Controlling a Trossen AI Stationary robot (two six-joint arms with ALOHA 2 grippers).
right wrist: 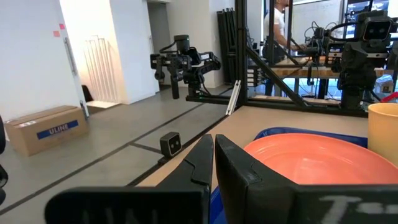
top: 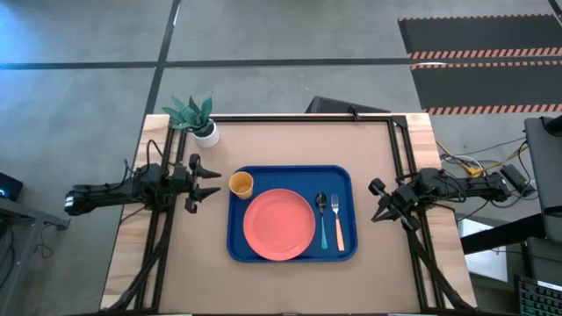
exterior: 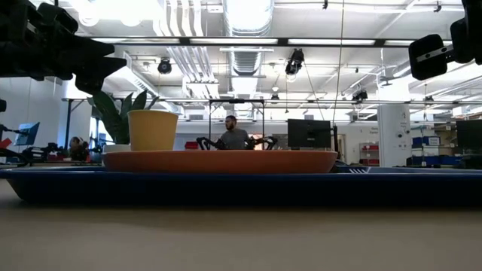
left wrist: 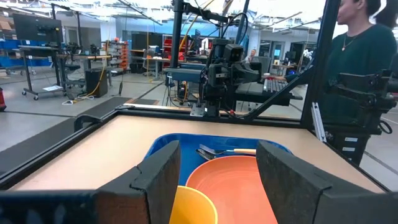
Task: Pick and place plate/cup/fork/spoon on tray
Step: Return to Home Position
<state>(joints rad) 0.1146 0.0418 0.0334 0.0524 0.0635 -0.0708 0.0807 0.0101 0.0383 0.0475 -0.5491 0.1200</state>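
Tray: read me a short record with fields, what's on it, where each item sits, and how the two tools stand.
tray: mid-table, between the arms
plate: on tray, middle
cup: on tray, corner nearest left tool, beside plate
spoon: on tray, right of plate
fork: on tray, right of spoon, parallel
left tool: open, empty, left of tray
right tool: shut, empty, right of tray

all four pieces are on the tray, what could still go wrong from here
The left gripper, open, hangs just off the tray's left rim beside the cup; a stray swing inward could tip the cup. The fork and spoon lie loose beside the plate, so a bump to the tray might shift them. The right gripper, shut, is off the tray's right side.
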